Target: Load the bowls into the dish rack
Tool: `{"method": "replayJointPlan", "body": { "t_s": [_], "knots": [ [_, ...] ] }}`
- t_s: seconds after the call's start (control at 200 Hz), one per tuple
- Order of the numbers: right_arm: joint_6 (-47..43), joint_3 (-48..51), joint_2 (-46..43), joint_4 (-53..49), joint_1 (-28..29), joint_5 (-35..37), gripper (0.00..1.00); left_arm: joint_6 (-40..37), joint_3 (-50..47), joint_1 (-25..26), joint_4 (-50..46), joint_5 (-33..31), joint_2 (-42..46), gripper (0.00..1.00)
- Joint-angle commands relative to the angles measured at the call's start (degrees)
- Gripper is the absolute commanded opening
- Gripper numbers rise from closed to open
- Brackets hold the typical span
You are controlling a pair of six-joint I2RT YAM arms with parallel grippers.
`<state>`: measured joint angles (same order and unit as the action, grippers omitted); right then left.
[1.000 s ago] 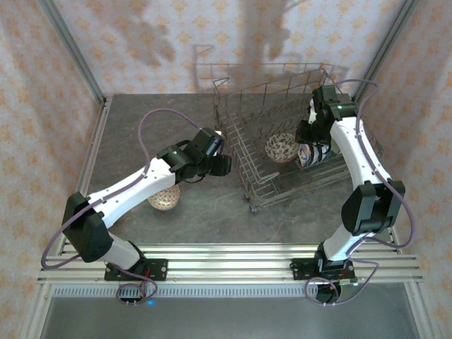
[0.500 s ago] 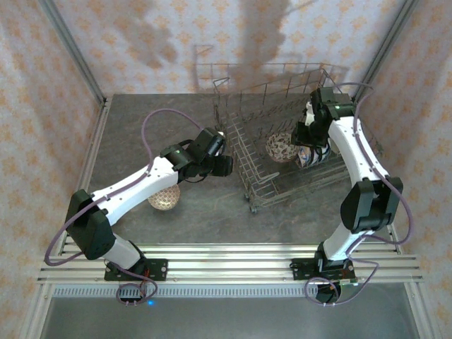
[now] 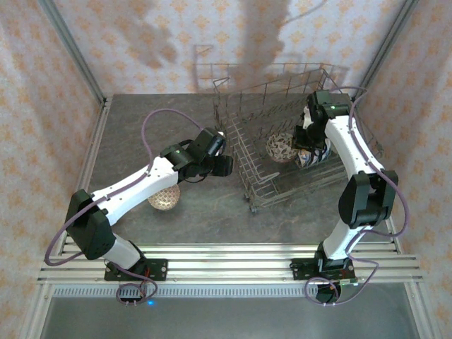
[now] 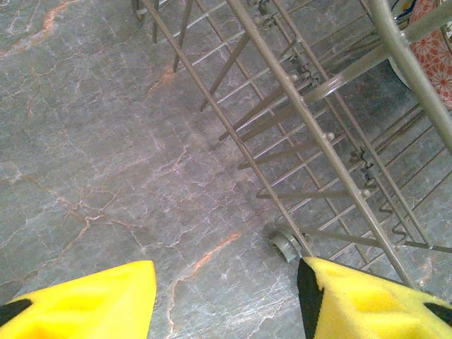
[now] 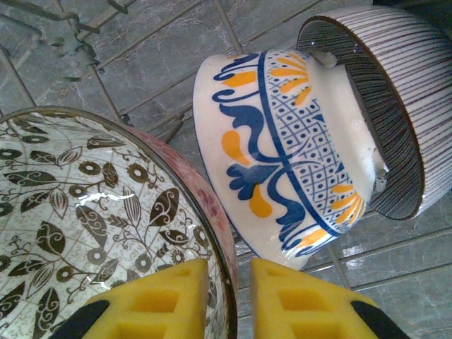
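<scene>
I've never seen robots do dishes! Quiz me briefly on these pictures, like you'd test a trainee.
1. True or false: the left end effector holds a bowl.
2. Whose rim sits between the right end effector's fingers? A) striped bowl B) leaf-patterned bowl C) blue-and-orange bowl
3. From above, how many bowls show on the table outside the dish rack?
Key: 1 false, its jaws stand open and empty; 2 B; 3 one, the patterned bowl by the left arm.
</scene>
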<state>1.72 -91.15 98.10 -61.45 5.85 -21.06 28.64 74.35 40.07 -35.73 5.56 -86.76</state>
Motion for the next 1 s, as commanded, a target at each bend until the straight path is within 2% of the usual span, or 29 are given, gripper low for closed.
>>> {"method": "replayJointPlan", "body": {
  "t_s": [0.0,0.17,0.395,0.656,0.851,0.996],
  "knots": [
    [0.0,0.1,0.2,-0.8,0.3,0.7,0.18,0.0,1.7,-0.4,-0.8,-0.4,-0.4,0.57],
    [0.4,-1.2,-0.4,-1.4,0.4,1.8,0.04,-0.1,1.9,-0.4,-0.8,-0.5,-0.6,0.57],
    [1.3,-2.2,-4.7,-0.8,2.2,8.3,0.00,-0.1,1.9,-0.4,-0.6,-0.6,-0.4,0.57],
    [2.9,0.5,-10.9,1.8,8.1,25.3,0.00,0.3,1.4,-0.4,0.1,-0.7,0.3,0.57],
    [-0.1,3.4,-12.3,4.1,13.7,39.6,0.00,0.8,0.9,-0.2,0.6,-0.3,0.8,0.57],
    [-1.6,6.5,-13.4,7.4,15.7,44.8,0.00,1.2,0.1,-0.1,0.9,-0.6,1.5,0.57]
  ]
}}
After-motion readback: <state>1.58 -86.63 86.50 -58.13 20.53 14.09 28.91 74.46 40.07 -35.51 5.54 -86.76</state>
